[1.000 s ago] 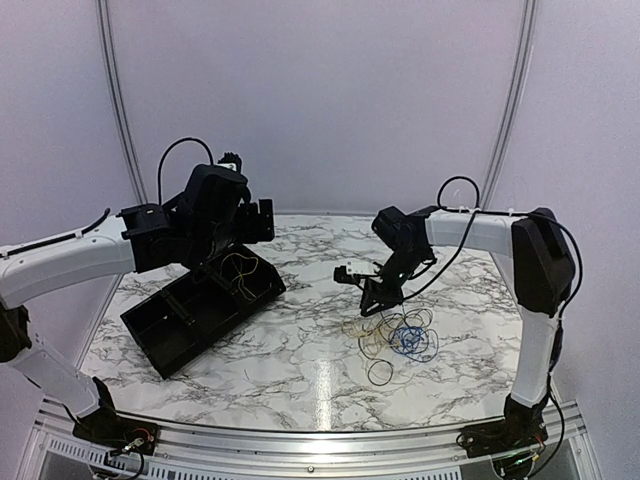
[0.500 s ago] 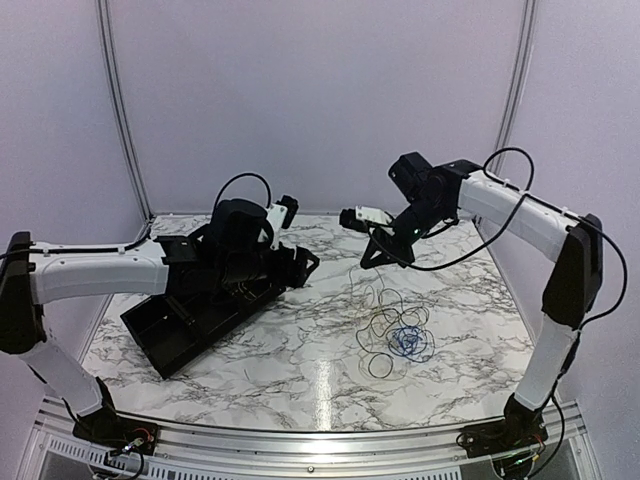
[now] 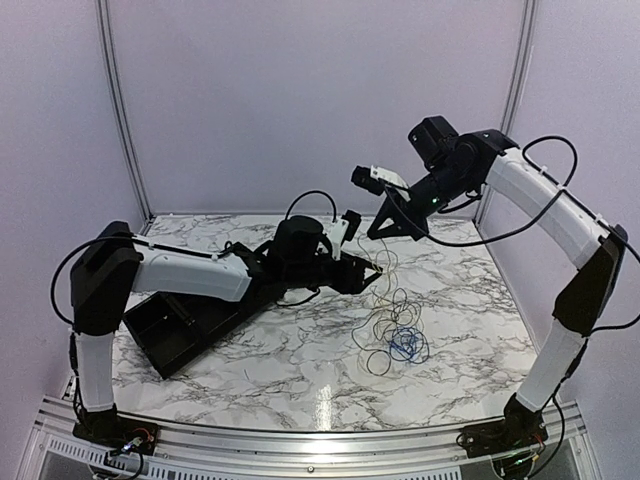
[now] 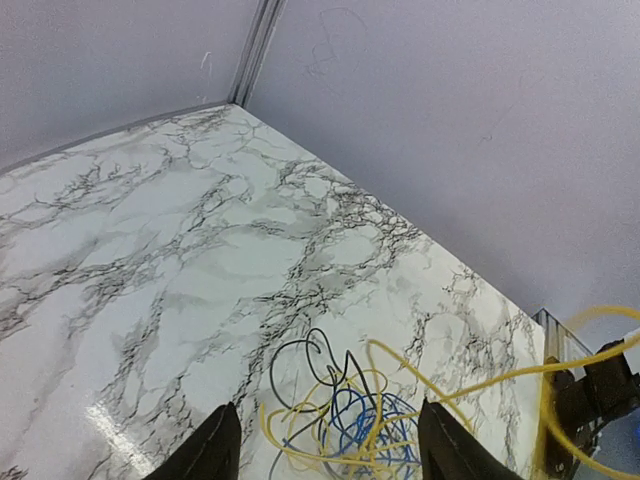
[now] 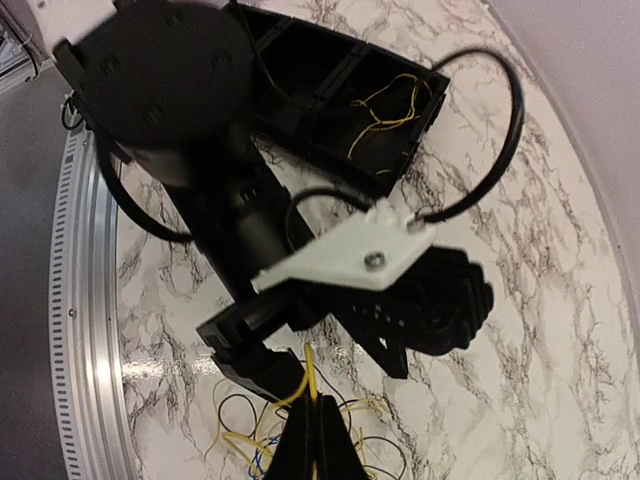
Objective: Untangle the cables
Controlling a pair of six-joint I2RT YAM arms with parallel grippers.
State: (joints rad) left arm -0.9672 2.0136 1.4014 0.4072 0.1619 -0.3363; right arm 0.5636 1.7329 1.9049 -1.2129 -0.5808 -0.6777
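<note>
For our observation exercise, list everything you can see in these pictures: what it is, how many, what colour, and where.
table: one, white-and-grey marble, under everything.
tray: one, black, with compartments, left part of table, partly under the left arm.
wire: one small bundle, yellow, in an end compartment of the tray.
yellow cable: at least one, yellow, rising from the table right of centre up to the right gripper.
blue cable: one, blue, on the table right of centre, tangled with the others.
black cable: one, black, same tangle.
left gripper: one, black, open, beside the raised yellow cable.
right gripper: one, black, shut on the yellow cable, high above the tangle.
</note>
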